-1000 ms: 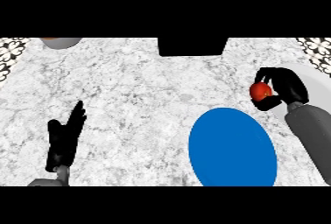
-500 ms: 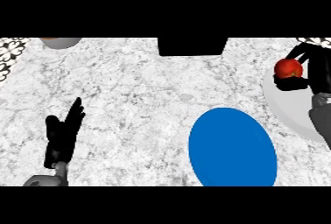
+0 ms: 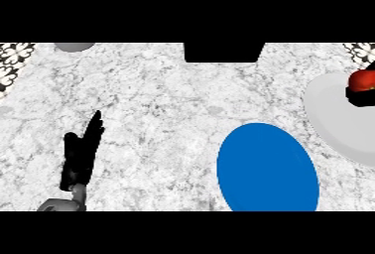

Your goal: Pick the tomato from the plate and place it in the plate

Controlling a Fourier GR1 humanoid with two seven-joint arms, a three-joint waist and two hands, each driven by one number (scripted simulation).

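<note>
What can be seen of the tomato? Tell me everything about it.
The tomato is red, rounded and glossy-looking, at the view's right edge, which cuts part of it off. It lies over the upper part of the pale grey plate. The black right hand is against its lower side and hides that part; whether the fingers curl round it, and whether it rests on the plate or is held above it, cannot be told. It is well apart from the blue plate.

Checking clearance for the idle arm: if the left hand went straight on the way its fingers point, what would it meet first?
Nothing close by. The left hand points up the view over bare counter; the line runs between the grey object and the dark block, probably missing both, though depth is unclear.
</note>
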